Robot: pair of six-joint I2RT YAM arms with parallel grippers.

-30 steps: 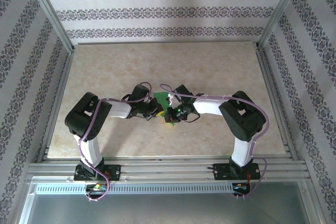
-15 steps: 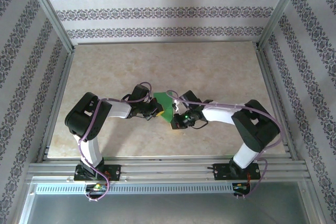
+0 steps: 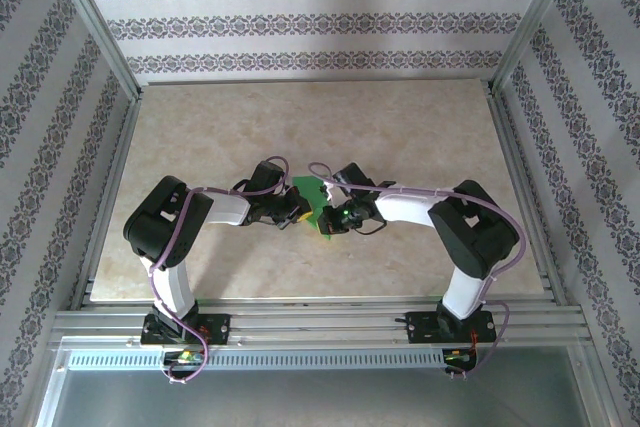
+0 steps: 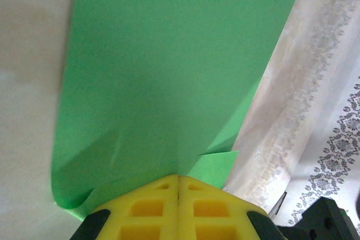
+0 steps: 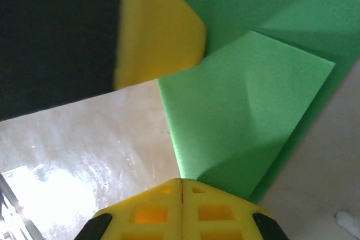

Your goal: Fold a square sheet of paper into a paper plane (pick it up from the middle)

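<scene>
Top external: elbows out, left hand (image 3: 298, 215) and right hand (image 3: 325, 224) pinch green paper (image 3: 309, 191).

A lab test cell: aluminium frame (image 3: 320, 325), patterned wall panels (image 3: 320, 22), marble-look tabletop (image 3: 410, 127)

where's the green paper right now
In the top view, the creased bright green sheet of paper is near the middle of the beige table, pinched between the left tool and the right tool.

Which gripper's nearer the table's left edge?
Left. The left gripper clamps the green paper on the side facing the table's left edge; the right gripper clamps its opposite side.
</scene>
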